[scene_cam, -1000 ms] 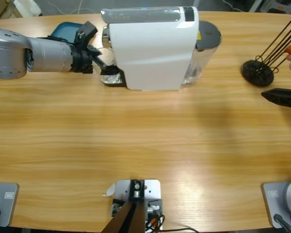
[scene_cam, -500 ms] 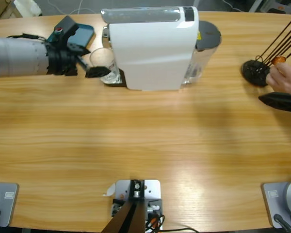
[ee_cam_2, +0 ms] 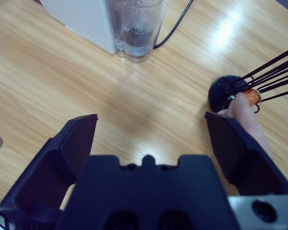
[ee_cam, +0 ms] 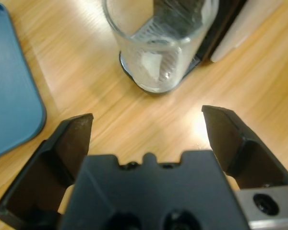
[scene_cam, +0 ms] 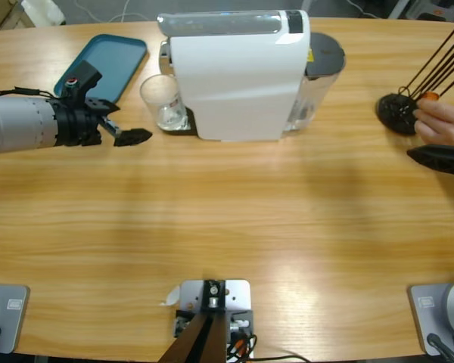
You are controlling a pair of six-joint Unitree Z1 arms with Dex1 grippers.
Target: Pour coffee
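1. Clear glass is what we see at the white coffee machine's (scene_cam: 238,79) left end: a tumbler (scene_cam: 160,102) stands upright on the drip tray, near the table's (scene_cam: 227,219) far edge, left of the middle.
2. From above we cannot make out any liquid in the tumbler; the left wrist view shows its lower part (ee_cam: 156,62) close up, with only a pale glint at the bottom, so we can tell that no coffee is there.
3. The left gripper (scene_cam: 125,132) comes in from the table's left edge and sits just beside the tumbler, apart from it. Its jaws are spread wide, holding nothing, in the left wrist view (ee_cam: 149,127).
4. A teal tray (scene_cam: 102,64) lies at the far left corner; the left wrist view catches only its rounded corner (ee_cam: 12,100).
5. The right gripper (scene_cam: 439,159) shows as a black tip at the table's right edge. Its wrist view (ee_cam_2: 151,134) shows the jaws wide apart and empty.
6. A person's hand (scene_cam: 443,125) touches a black wire stand (scene_cam: 401,112) near the right edge; the right wrist view shows a finger (ee_cam_2: 245,112) on an orange piece (ee_cam_2: 252,97) there.
7. The right wrist view shows the machine's clear water tank (ee_cam_2: 137,26) and a black cable (ee_cam_2: 175,24) behind it.
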